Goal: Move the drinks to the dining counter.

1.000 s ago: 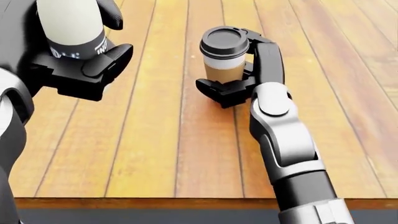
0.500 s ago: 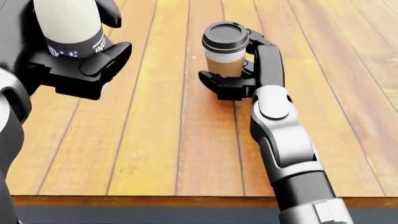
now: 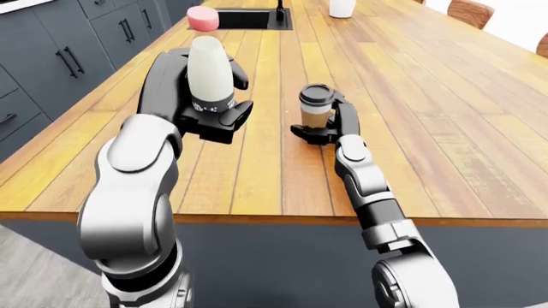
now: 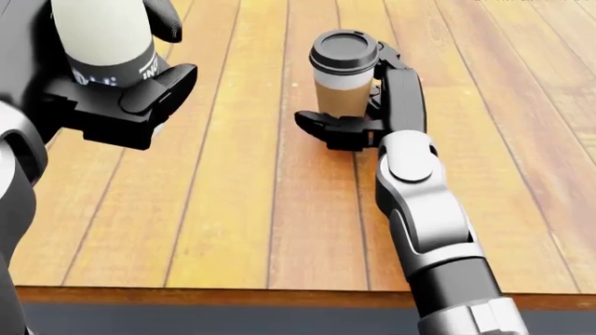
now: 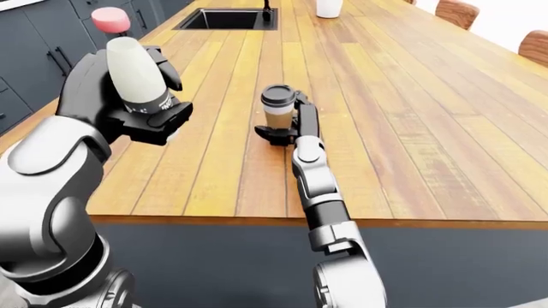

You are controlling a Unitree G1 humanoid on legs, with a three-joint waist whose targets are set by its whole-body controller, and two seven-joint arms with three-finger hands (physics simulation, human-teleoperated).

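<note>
A milky white bottle (image 3: 210, 70) with a pink cap is held upright above the wooden counter (image 3: 411, 96), with my left hand (image 3: 208, 114) shut round its lower part. To its right, a brown paper coffee cup (image 4: 343, 80) with a black lid stands upright low over the planks. My right hand (image 4: 346, 105) is shut on it, thumb under the left side and fingers (image 4: 389, 66) round the right. Whether the cup's base touches the wood is hidden by the hand.
A black sink (image 3: 244, 18) is set into the counter at the top of the left-eye view, with a white mug (image 3: 342, 8) to the right of it. Wooden chairs (image 3: 469, 9) stand at the top right. Grey cabinets (image 3: 51, 58) line the left. The counter's near edge (image 4: 279, 296) runs along the bottom.
My right hand has carried the coffee cup a little toward the top and right of the head view. The left hand and bottle have barely moved.
</note>
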